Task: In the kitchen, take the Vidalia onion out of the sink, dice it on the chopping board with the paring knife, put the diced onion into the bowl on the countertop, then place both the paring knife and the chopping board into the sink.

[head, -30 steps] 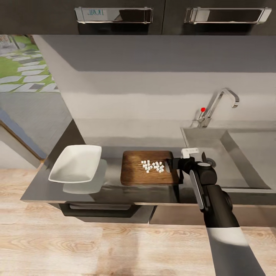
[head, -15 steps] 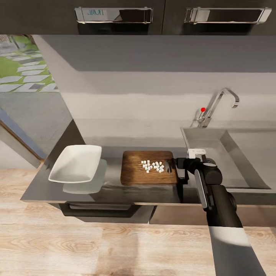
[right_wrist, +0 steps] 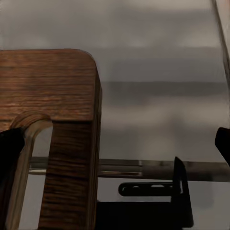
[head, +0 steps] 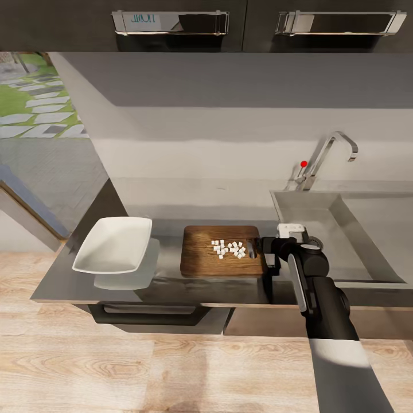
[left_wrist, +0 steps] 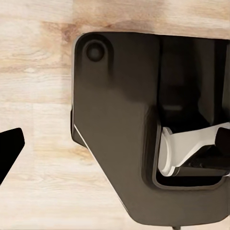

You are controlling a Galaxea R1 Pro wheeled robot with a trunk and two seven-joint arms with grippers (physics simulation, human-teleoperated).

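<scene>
The brown wooden rectangular chopping board (head: 223, 251) lies flat on the long grey counter (head: 166, 281), between the white squarish shallow bowl (head: 113, 245) on one side and the matte grey rectangular sink (head: 350, 241) on the other. A small heap of pale diced onion cubes (head: 230, 248) sits on the board's half nearer the sink, just beside the oval slot hole. The bowl stands apart from the board, with bare counter between them, and nothing shows inside it.

The right arm reaches in from the lower right of the head view, and the black right gripper (head: 265, 252) sits at the board's slotted end, at the strip of counter between board and sink. In the right wrist view the board's rounded corner and slot (right_wrist: 57, 139) fill the near field, a dark fingertip (right_wrist: 9, 151) shows beside the slot and another (right_wrist: 223, 143) at the far edge, well apart from the first, so the fingers are spread and grasp nothing that can be seen. The paring knife cannot be made out.

A chrome tap with a red knob (head: 321, 160) rises behind the sink basin. The left wrist view looks down on light wood plank floor (left_wrist: 38, 86) and a dark part of the robot's own body (left_wrist: 124, 124); a dark fingertip (left_wrist: 8, 148) shows at each side edge, and the left fingers are spread wide apart.
</scene>
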